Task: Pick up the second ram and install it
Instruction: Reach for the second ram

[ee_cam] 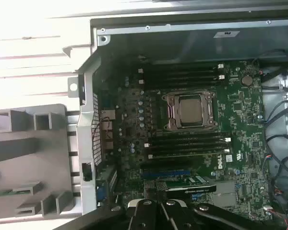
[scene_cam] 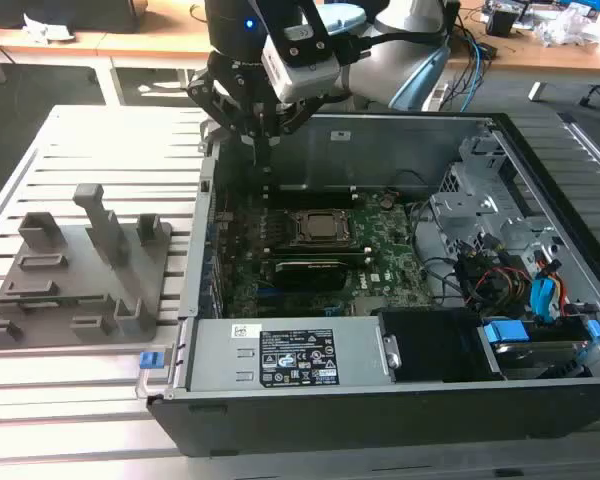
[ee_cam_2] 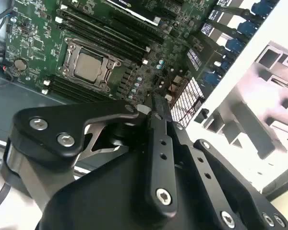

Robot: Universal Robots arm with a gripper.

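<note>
Far on the exterior view's left I see the grey plastic holder tray with slots and posts [scene_cam: 80, 280]. It sits on the slatted metal table [scene_cam: 90, 135]. In the first wrist view a thin green stick [ee_cam: 4, 193] lies flat in one tray slot. I think that's the second ram, but it's partly cut off, so not 100% sure.

Next comes the black metal computer case [scene_cam: 380, 425], lid off. Its side wall w/ a vent grill [ee_cam: 93, 129] stands between the tray and the inside.

The black two-finger gripper [scene_cam: 266, 158] hangs over the case's back corner nearest the tray. It points down and is well apart from the stick. In the second wrist view its fingers [ee_cam_2: 156, 124] look pressed together w/ nothing held. The first wrist view shows the same gripper tips [ee_cam: 157, 207] over the board.

Inside lies the big green motherboard [scene_cam: 390, 245]. The square metal-framed CPU socket [scene_cam: 318, 227] is in the middle, w/ long black memory slots [ee_cam: 185, 146] on both sides of it. Near the front is a silver power box with a label [scene_cam: 290, 358].

Further right there's a bunch of coloured cables [scene_cam: 490, 280] and blue plastic drive tabs [scene_cam: 505, 332].
</note>
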